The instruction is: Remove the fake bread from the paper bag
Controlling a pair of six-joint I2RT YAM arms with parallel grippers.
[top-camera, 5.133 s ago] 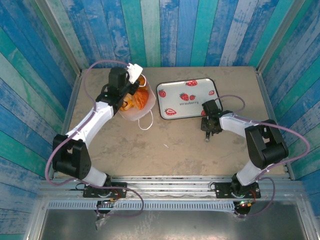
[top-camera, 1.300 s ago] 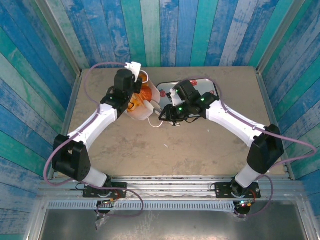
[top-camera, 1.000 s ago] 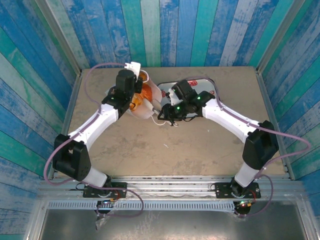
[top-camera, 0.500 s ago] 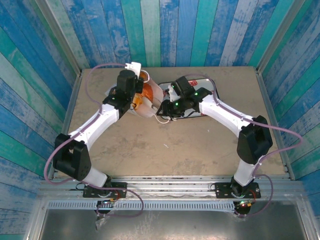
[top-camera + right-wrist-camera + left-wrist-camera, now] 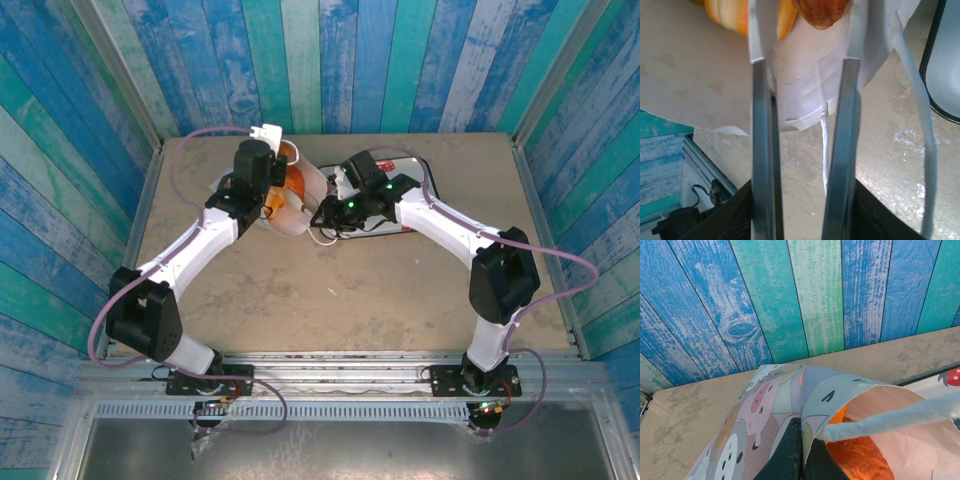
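Bread, seemingly several, in paper bag

The scuffed beige tabletop carried the paper bag toward its far left, with a strawberry-print tray just beside it. The bag's cord handle trailed onto the surface.

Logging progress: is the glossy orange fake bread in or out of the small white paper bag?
In. The orange fake bread shows inside the white paper bag's open mouth, where the open right gripper reaches.
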